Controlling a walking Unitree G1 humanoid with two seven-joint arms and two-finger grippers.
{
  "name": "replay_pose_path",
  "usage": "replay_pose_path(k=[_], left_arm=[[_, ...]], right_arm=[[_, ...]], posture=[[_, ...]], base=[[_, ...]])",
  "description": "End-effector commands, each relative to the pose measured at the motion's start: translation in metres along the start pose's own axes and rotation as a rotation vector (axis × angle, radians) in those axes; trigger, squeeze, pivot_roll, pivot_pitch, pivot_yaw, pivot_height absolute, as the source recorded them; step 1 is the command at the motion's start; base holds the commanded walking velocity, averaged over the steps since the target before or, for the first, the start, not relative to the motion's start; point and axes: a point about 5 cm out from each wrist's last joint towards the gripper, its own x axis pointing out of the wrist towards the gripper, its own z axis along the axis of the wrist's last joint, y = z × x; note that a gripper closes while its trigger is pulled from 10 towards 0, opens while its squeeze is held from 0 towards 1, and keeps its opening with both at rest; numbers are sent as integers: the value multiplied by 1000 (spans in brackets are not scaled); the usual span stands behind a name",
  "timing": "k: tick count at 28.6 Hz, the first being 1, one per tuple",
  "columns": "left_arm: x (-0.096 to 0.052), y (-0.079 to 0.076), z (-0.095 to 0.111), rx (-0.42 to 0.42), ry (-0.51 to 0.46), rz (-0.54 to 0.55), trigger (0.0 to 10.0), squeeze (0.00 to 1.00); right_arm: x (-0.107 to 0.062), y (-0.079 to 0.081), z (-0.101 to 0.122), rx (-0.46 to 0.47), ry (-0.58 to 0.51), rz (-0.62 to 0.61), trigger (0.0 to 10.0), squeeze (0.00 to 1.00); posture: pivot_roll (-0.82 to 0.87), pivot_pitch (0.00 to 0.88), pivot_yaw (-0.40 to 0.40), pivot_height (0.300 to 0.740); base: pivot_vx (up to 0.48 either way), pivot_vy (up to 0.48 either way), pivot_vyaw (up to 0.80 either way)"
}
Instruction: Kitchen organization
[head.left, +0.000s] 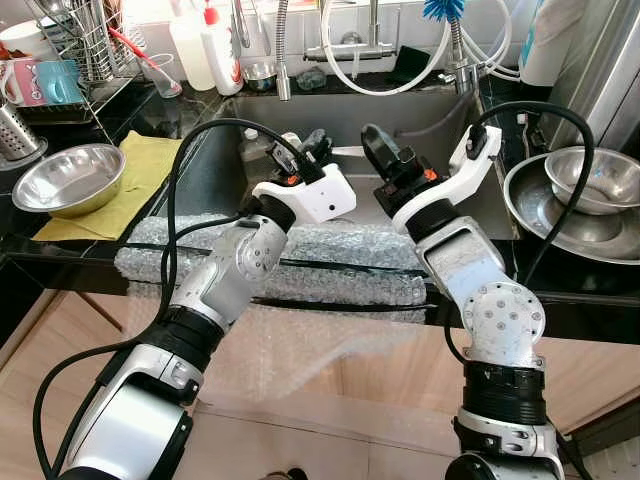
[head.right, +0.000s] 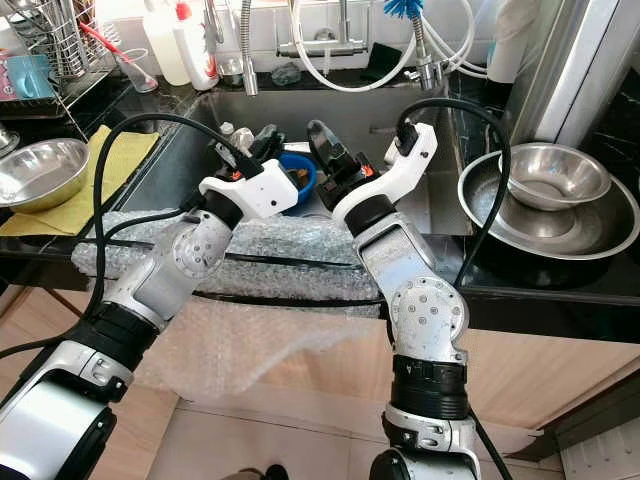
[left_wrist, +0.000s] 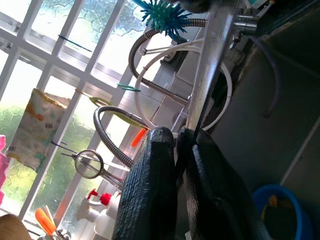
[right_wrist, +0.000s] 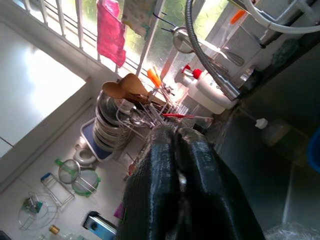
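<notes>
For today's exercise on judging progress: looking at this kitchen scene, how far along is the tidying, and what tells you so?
Early stage. Done: nothing clearly; steel bowls sit stacked on the right counter, another steel bowl on the yellow cloth. In hand: a flat metal utensil, in the left gripper; the left gripper and right gripper hover shut over the sink. Left: a blue bowl in the sink, bubble wrap along the counter edge.

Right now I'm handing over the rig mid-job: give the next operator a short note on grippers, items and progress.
Left gripper: shut on a flat metal utensil, over the sink.
Right gripper: shut, empty, beside it over the sink.
Blue bowl sits in the sink below the grippers.
Steel bowl on the yellow cloth to the left; two nested steel bowls on the right counter.
Only the utensil held; what's been organized can't be told. Sink and counter items remain.
</notes>
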Motion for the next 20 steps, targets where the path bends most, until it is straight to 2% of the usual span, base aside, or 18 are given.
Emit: replay_pose_path(k=[1, 11, 14, 18, 19, 20], left_arm=[[0, 9, -6, -7, 28, 35, 0, 0], [0, 9, -6, -8, 25, 33, 0, 0], [0, 8, -6, -9, 23, 30, 0, 0], [0, 7, -6, -19, 25, 32, 0, 0], [0, 7, -6, -22, 27, 33, 0, 0], [-1, 7, -7, -29, 31, 34, 0, 0]], right_arm=[[2, 3, 5, 7, -35, 8, 10000, 1000], [3, 3, 8, 8, -68, -2, 10000, 1000], [3, 4, 13, 10, -101, 0, 10000, 1000], [2, 6, 26, -6, -199, -1, 10000, 1000], [2, 7, 29, -8, -220, 1, 10000, 247], [1, 9, 35, -11, -255, 9, 10000, 0]], posture=[[-71, 92, 103, 740], [-69, 90, 103, 740], [-71, 90, 104, 740], [-70, 89, 105, 740], [-70, 90, 105, 740], [-72, 90, 105, 740]], base=[[0, 0, 0], [0, 0, 0], [0, 0, 0], [0, 0, 0], [0, 0, 0], [0, 0, 0]])
